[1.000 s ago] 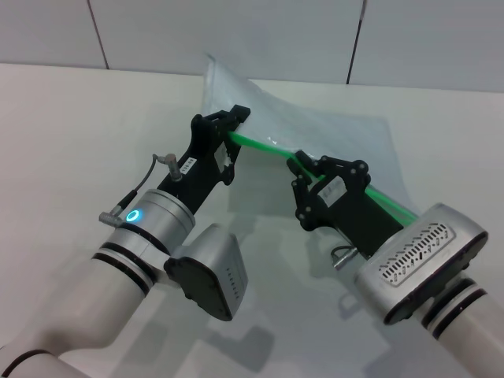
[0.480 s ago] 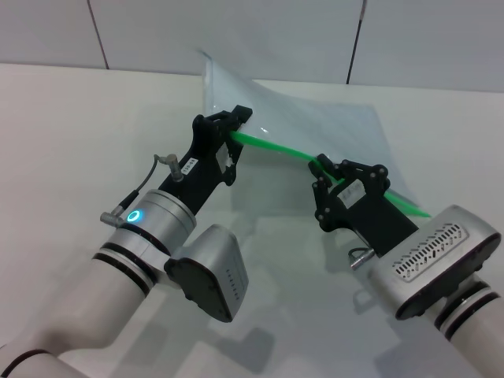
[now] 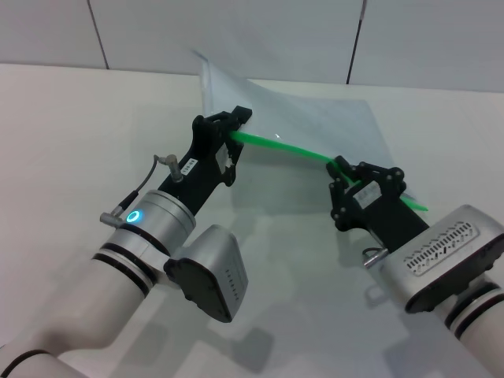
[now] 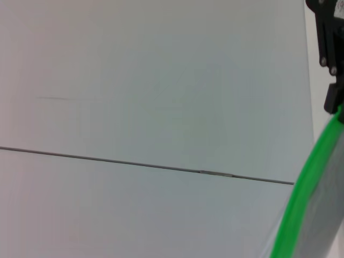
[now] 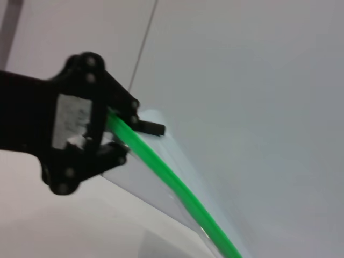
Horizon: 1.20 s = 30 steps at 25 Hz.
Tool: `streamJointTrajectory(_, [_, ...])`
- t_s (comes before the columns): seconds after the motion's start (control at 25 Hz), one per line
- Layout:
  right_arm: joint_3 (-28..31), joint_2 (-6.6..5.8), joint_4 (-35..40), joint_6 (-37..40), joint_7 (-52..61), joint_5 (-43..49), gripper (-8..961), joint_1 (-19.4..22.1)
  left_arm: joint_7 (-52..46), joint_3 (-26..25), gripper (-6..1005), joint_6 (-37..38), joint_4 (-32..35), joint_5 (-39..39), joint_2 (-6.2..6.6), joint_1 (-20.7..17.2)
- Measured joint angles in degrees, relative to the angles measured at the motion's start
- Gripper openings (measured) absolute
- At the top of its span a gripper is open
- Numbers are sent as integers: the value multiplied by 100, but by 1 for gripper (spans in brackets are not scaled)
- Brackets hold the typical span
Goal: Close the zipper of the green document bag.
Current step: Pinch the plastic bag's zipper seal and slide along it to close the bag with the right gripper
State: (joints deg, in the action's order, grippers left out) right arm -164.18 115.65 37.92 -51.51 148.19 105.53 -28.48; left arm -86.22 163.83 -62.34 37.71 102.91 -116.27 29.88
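Note:
The green document bag (image 3: 315,118) is a pale translucent pouch with its near long edge lifted off the table. The zipper (image 3: 291,148) runs along that edge as a bright green strip; its slider is hidden. My left gripper (image 3: 234,126) is shut on the bag's left end, right at the green edge. Farther right along the strip, my right gripper (image 3: 343,175) is shut on the zipper. In the right wrist view the left gripper (image 5: 115,126) pinches the zipper (image 5: 172,185), which runs toward the camera. The left wrist view shows the zipper (image 4: 303,209) as a green band.
The bag rests on a white table (image 3: 71,118), with a tiled wall (image 3: 236,31) close behind its far corner. Both forearms cross the near part of the table.
My right gripper has slid to the right along the green zipper, away from the left gripper. The left gripper has held its place, and the strip between them is longer.

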Motion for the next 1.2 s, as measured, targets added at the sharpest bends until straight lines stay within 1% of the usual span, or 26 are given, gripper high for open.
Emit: streamJointTrajectory(1.2, [-52, 9, -699, 80, 0, -1026, 77, 19, -18, 0, 54, 23, -18, 47, 0, 1])
